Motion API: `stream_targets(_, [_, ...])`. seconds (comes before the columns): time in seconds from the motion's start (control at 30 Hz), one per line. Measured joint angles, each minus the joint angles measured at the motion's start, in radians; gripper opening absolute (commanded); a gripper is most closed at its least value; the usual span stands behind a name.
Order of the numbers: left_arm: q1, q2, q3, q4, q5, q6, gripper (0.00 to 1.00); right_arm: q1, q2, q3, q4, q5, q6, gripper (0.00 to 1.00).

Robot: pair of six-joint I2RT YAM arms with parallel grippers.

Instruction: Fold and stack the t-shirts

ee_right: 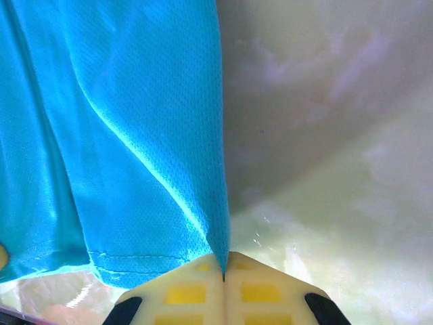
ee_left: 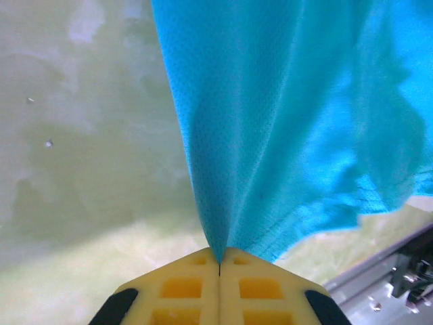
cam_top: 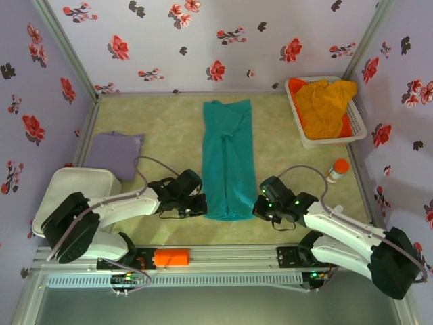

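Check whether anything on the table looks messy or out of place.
The orange-yellow t-shirts lie crumpled in a heap in the white basket at the far right, not folded. An orange-capped bottle stands on the table just in front of it, which seems unrelated to the laundry. The teal t-shirt lies neatly in a long strip.

Bright even light, soft shadows; wrist views glary, backgrounds blurred.

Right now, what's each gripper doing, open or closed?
Left gripper: closed on the teal t-shirt.
Right gripper: closed on the teal t-shirt too.
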Motion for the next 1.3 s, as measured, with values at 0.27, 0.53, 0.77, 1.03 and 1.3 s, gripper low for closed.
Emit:
stream_targets(0.27, [0.066, -0.014, 0.195, -0.126, -0.019, 0.058, 0.00, -0.071, 0.024, 0.190, -0.026, 0.022, 0.002, 0.00])
stream_targets(0.53, [0.179, 0.064, 0.350, -0.223, -0.018, 0.148, 0.00, -0.221, 0.179, 0.362, -0.034, -0.028, -0.099, 0.00])
stream_targets(0.77, [0.267, 0.184, 0.496, -0.255, -0.006, 0.231, 0.00, -0.311, 0.344, 0.521, -0.026, -0.093, -0.190, 0.00])
stream_targets(1.03, [0.349, 0.360, 0.718, -0.296, 0.037, 0.348, 0.00, -0.397, 0.520, 0.683, -0.026, -0.142, -0.269, 0.00])
stream_targets(1.3, [0.422, 0.512, 0.855, -0.314, 0.069, 0.419, 0.00, -0.446, 0.662, 0.791, -0.016, -0.179, -0.333, 0.00])
